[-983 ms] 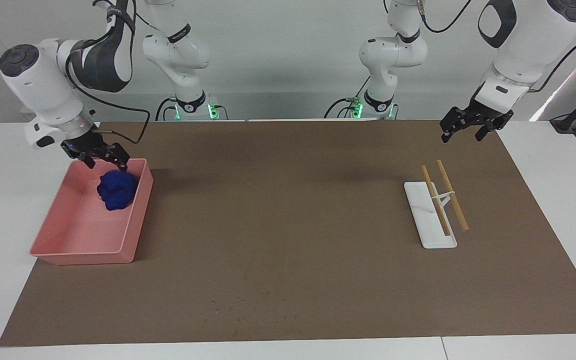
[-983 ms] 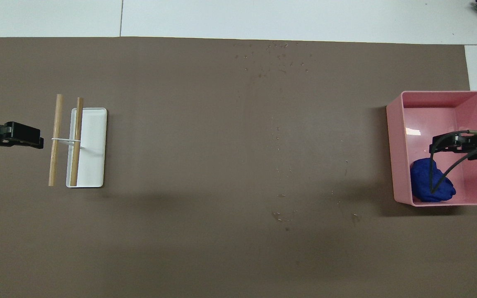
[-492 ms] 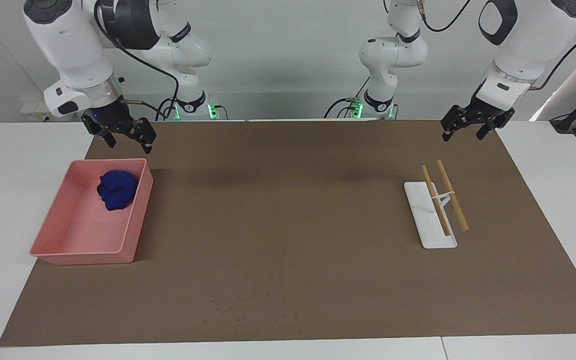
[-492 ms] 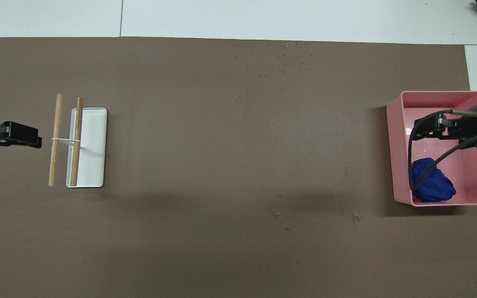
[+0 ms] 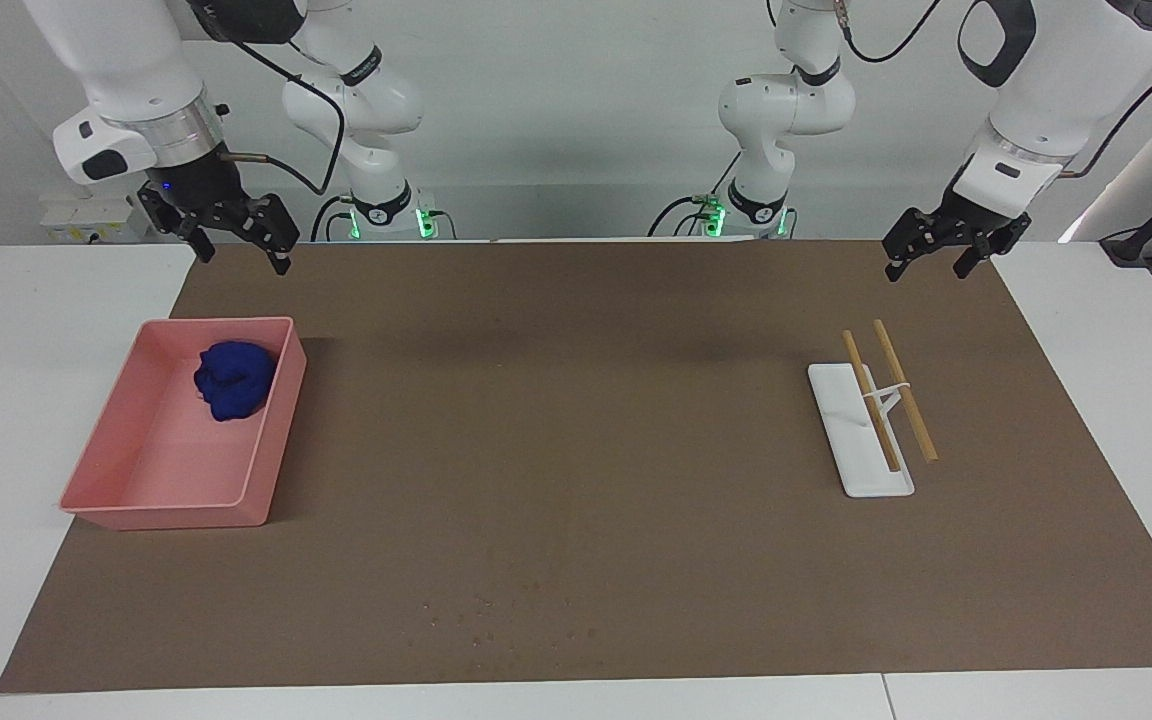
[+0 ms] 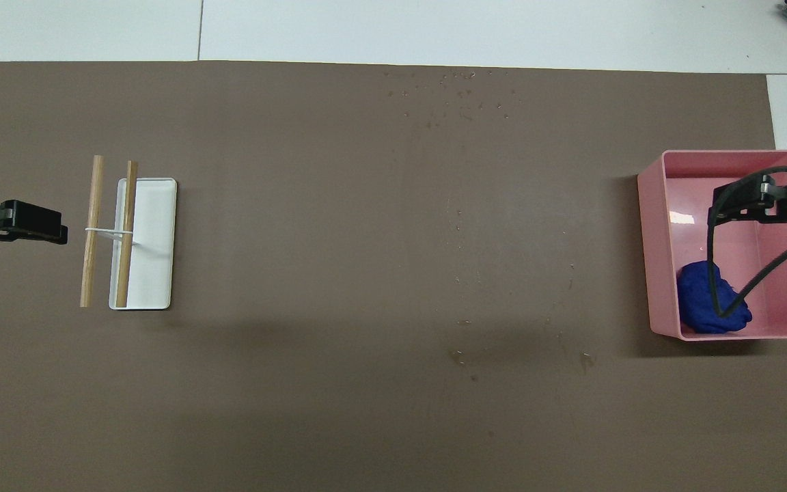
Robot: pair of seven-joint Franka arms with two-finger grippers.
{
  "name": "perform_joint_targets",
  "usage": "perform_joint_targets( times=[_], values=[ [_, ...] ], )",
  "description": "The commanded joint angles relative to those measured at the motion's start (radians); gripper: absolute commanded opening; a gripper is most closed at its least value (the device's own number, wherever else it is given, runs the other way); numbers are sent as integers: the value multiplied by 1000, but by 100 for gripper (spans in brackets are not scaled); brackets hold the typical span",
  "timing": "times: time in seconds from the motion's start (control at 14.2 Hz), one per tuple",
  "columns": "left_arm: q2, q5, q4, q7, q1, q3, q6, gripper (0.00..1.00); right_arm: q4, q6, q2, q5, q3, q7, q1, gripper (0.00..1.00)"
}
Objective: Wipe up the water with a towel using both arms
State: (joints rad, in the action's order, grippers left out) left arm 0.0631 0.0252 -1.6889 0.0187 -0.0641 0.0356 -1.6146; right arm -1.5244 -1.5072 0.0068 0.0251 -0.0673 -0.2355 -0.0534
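Item one: the towel (image 5: 233, 379), a deep-blue crumpled lump, lies in the pink tray (image 5: 136, 490), in the corner nearest the robots and toward the table's middle. Nothing grips it.

Item two: the pink tray sits at the right arm's end of the brown mat (image 5: 586, 450), partly off the mat's edge.

Item three: my right gripper (image 5: 239, 240) hangs high in the air at the pink tray's end of the mat. I see its fingers spread apart and holding nothing.

Item four: my left gripper (image 5: 929, 254) hangs in the air over the mat at the left arm's end, waiting. Its fingers are parted too, and hold nothing.

Item five: a white tray (image 5: 858, 430) lies at the left arm's end of the mat, with two wooden sticks (image 5: 888, 392) joined by a white band; both sticks are held up above the table.

Item six: a scatter of tiny pale specks (image 5: 506, 615) marks the mat near its edge farthest from the robots.

Item seven: the water. I cannot pick out any wet patch on the mat.
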Motion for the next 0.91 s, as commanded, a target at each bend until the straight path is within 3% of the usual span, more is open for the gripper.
perform_joint_targets(
  times=[0.0,0.84],
  values=[
    [4,9,8,-3,-16,12,-2,100,35,45,27,16,-5,-11,-8,100],
    [4,9,8,-2,-16,12,-4,100,24,53,13,6,-5,-2,4,100]
  ],
)
